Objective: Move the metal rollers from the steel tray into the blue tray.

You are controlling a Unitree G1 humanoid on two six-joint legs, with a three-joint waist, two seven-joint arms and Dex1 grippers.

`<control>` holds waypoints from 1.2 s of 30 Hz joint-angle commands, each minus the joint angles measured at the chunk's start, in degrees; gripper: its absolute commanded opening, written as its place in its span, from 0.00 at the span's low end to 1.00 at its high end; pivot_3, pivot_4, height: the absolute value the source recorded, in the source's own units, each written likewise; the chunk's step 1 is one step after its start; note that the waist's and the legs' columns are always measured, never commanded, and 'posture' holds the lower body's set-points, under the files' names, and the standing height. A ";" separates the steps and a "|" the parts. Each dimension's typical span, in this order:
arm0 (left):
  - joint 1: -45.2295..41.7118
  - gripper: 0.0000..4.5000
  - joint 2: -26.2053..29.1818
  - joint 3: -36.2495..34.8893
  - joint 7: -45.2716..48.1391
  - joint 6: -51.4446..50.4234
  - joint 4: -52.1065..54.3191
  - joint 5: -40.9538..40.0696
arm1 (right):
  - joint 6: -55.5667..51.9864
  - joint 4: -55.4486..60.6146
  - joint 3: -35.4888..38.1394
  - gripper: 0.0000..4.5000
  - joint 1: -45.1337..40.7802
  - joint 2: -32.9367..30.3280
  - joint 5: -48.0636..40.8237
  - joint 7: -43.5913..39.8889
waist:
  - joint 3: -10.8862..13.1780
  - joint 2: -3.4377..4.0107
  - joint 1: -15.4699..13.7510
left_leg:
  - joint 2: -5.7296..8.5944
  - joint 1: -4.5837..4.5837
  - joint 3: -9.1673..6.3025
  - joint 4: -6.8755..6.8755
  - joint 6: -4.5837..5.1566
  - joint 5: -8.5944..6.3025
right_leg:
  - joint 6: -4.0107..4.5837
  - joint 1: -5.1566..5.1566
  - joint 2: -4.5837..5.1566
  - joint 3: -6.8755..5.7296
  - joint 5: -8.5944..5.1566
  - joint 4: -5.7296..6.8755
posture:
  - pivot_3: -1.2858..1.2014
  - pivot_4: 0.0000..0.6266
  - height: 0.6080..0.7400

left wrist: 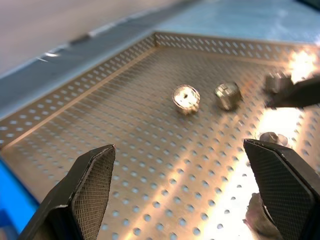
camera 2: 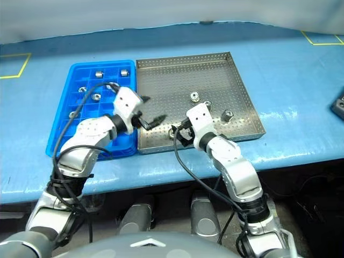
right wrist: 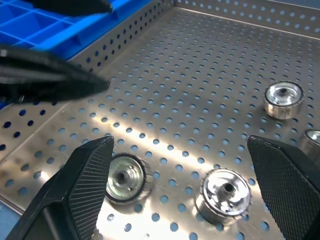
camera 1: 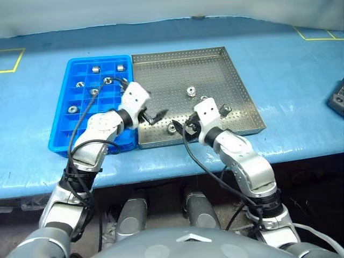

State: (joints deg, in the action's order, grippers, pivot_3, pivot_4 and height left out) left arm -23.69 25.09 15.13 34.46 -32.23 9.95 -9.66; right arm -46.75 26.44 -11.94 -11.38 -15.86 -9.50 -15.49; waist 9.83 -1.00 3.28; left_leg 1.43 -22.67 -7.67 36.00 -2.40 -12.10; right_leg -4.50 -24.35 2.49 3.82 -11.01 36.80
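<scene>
The steel tray (camera 1: 172, 75) lies mid-table with the blue tray (camera 1: 56, 141) touching its left side. Several metal rollers (camera 1: 191, 91) rest on the perforated floor, one (camera 1: 172, 128) near the front rim. Several more sit in blue compartments (camera 1: 73, 109). My left gripper (camera 1: 155, 116) hovers over the steel tray's front left part, open, with nothing between its fingers (left wrist: 95, 175). My right gripper (right wrist: 180, 145) is open low over the front rim, with two rollers (right wrist: 125, 177) (right wrist: 223, 192) just ahead of its fingers. The two grippers point toward each other.
The trays sit on a blue table cover (camera 1: 290, 70) with yellow tape marks at the far corners. A dark object (camera 1: 337, 99) lies at the right edge. The table's front edge runs just behind both wrists.
</scene>
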 commanded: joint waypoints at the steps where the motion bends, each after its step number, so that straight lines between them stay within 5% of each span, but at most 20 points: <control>1: -2.32 0.99 0.77 3.73 4.90 2.06 -1.34 1.50 | -0.72 5.22 1.21 1.00 2.56 -2.55 -0.98 -2.04 | 0.00 0.00 0.23 | 0.00 0.00 0.00 0.00 0.01 0.00 | 0.09 0.00 0.00 0.00 -0.06 0.00 | 0.50 0.24 1.00; 14: -5.65 0.99 1.49 9.63 8.61 4.16 -9.11 10.09 | -2.90 9.88 1.56 1.00 7.25 -3.18 -1.54 -1.17 | 0.00 0.01 1.50 | -0.03 0.03 0.08 0.01 0.06 0.02 | 0.21 0.00 0.00 0.07 -0.15 -0.01 | 0.48 0.24 1.00; 18: -5.84 0.81 1.00 9.54 9.43 4.01 -10.07 10.78 | -2.83 9.58 1.14 1.00 7.17 -1.89 -1.30 -0.29 | 0.00 0.01 1.57 | -0.03 -0.02 0.07 0.00 0.07 0.02 | 0.14 -0.04 0.00 0.07 -0.11 -0.01 | 0.47 0.24 1.00; 29: -5.15 0.01 -0.55 6.51 8.34 4.19 -9.68 10.54 | -2.49 8.30 0.78 1.00 6.40 -0.06 -0.89 0.92 | 0.00 0.01 1.59 | -0.03 -0.02 0.07 0.00 0.07 0.02 | 0.13 -0.05 0.00 0.07 -0.10 0.00 | 0.48 0.24 1.00; 36: -0.42 0.00 -4.62 -6.51 0.34 -2.16 -1.83 4.37 | -2.56 7.51 0.15 1.00 5.55 0.14 -1.27 0.39 | 0.00 0.01 1.71 | -0.05 -0.01 0.05 -0.01 0.06 0.02 | -0.08 -0.06 0.00 0.06 0.02 0.01 | 0.49 0.24 1.00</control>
State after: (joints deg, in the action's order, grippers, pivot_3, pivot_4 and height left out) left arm -24.60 20.52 11.45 36.11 -32.96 4.58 -3.61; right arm -49.44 33.13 -11.80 -4.93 -16.03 -10.59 -14.96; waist 9.83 -0.99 4.99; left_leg 1.39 -22.68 -7.62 36.00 -2.33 -12.08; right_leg -4.58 -24.41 2.49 3.88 -10.98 36.81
